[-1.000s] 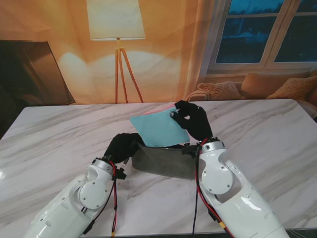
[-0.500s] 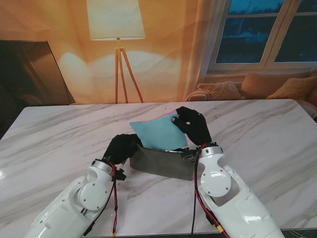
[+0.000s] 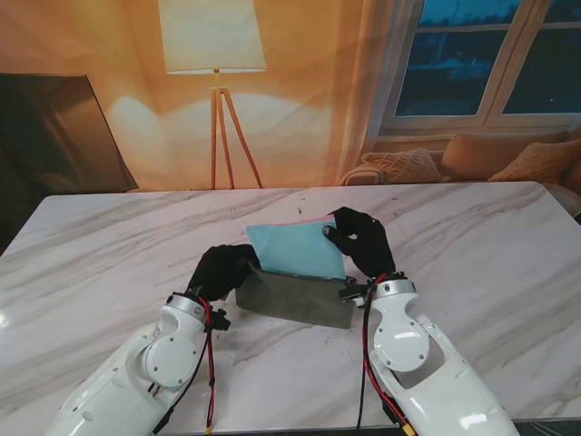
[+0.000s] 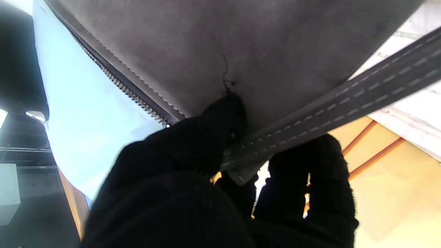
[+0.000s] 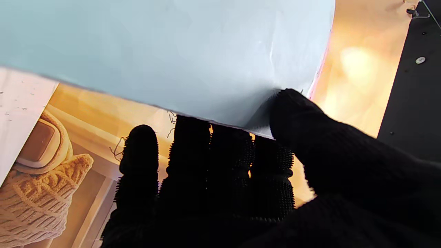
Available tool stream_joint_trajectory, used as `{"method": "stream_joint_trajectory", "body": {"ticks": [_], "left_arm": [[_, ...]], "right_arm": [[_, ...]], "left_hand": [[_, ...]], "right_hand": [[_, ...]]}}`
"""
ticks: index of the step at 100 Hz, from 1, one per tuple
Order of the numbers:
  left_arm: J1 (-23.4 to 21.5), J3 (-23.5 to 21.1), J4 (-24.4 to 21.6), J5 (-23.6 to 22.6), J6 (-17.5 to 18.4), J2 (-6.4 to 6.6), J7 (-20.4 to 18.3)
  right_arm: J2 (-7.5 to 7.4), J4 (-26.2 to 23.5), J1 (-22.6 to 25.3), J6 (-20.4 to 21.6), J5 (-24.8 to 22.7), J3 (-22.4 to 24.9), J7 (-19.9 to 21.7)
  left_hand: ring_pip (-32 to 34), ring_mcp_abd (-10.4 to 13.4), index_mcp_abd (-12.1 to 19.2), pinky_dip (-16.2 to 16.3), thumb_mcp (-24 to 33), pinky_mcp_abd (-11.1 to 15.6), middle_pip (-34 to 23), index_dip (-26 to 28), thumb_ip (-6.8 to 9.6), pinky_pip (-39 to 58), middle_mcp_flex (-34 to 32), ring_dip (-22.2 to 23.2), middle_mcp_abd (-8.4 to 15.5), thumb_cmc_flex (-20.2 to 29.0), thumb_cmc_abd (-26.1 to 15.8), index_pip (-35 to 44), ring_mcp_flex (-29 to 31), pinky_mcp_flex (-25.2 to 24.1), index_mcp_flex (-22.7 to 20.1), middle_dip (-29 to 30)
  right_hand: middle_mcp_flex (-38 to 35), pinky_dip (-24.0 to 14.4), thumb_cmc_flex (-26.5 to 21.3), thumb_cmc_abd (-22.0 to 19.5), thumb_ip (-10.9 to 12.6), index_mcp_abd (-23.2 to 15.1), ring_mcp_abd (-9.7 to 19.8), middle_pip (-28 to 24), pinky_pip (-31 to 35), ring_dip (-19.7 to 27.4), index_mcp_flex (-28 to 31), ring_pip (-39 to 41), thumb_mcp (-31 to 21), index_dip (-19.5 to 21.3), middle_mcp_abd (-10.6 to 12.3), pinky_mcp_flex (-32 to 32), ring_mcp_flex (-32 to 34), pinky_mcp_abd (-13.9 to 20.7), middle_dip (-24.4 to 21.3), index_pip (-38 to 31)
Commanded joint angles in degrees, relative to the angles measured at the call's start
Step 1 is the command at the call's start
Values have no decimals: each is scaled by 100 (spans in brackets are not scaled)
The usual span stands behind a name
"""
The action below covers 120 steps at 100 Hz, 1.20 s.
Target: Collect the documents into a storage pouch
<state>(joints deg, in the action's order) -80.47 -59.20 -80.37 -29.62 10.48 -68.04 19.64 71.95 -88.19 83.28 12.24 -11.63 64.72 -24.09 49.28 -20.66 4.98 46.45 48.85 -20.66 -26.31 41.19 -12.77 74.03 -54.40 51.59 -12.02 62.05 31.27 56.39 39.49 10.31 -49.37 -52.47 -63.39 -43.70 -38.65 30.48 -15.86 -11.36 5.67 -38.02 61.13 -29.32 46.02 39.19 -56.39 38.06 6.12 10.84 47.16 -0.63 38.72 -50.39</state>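
On the marble table (image 3: pixel 109 245), the left hand (image 3: pixel 221 269) pinches the left end of the gray pouch (image 3: pixel 292 298), and the right hand (image 3: pixel 361 242) pinches the blue paper (image 3: pixel 295 251) standing partly inside the pouch's open top.

1. A home living room, or a backdrop made to look like one.
2. Beyond the marble table (image 3: pixel 109 236): floor lamp (image 3: pixel 214 54), window (image 3: pixel 481 54), cushioned sofa (image 3: pixel 490 156), dark television (image 3: pixel 54 136).
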Motion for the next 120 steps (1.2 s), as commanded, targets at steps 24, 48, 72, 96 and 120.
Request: {"method": "stream_joint_trajectory", "body": {"ticks": [24, 48, 72, 96, 120], "left_arm": [[-23, -39, -87, 7, -9, -56, 41], [-28, -32, -106, 96, -30, -58, -24], [-50, -56, -195, 468, -89, -52, -340], [-90, -79, -227, 640, -112, -73, -365], [-106, -60, -249, 815, -136, -123, -287]], "right_arm": [[32, 66, 179, -29, 157, 13, -4], [95, 26, 98, -27, 246, -16, -175], [184, 5, -2, -34, 301, -120, -437], [229, -32, 43, -84, 531, -155, -484], [251, -187, 125, -161, 843, -159, -435]], "left_hand": [[136, -30, 20, -93, -5, 293, -106, 203, -82, -115, -125, 21, 170, 128, -192, 398, -74, -197, -262, 18], [147, -43, 14, -93, -4, 289, -111, 203, -85, -121, -135, 20, 156, 123, -188, 398, -71, -212, -261, 20], [613, -251, -228, 59, 16, 306, -408, 112, -120, -2, -309, 208, -93, 139, -197, 355, 6, -188, -279, -167], [700, -295, -251, 123, 22, 280, -466, 164, -119, -3, -336, 205, -141, 167, -218, 393, 20, -180, -297, -197], [699, -298, -247, 138, -15, 263, -446, 243, -118, -37, -363, 180, -126, 198, -238, 410, 14, -186, -321, -165]], "right_hand": [[0, 1, -562, 214, 87, -914, 278, 186, -21, 96, 499, -208, -619, 269, 190, -62, -123, 184, -126, -879], [-32, -18, -628, 536, 99, -930, 231, 161, 79, 78, 528, -200, -860, 384, 246, 88, -25, 205, -97, -970], [-62, -20, -590, 812, 64, -1010, 274, 94, 213, 73, 563, -141, -1104, 390, 351, 199, 37, 258, -127, -1009], [-111, 22, -560, 951, 39, -1054, 314, 45, 249, 86, 606, -119, -1257, 407, 379, 251, 99, 272, -162, -1070], [-145, 49, -561, 988, 31, -1080, 341, 7, 253, 79, 637, -110, -1294, 441, 409, 273, 128, 308, -162, -1115]]}}
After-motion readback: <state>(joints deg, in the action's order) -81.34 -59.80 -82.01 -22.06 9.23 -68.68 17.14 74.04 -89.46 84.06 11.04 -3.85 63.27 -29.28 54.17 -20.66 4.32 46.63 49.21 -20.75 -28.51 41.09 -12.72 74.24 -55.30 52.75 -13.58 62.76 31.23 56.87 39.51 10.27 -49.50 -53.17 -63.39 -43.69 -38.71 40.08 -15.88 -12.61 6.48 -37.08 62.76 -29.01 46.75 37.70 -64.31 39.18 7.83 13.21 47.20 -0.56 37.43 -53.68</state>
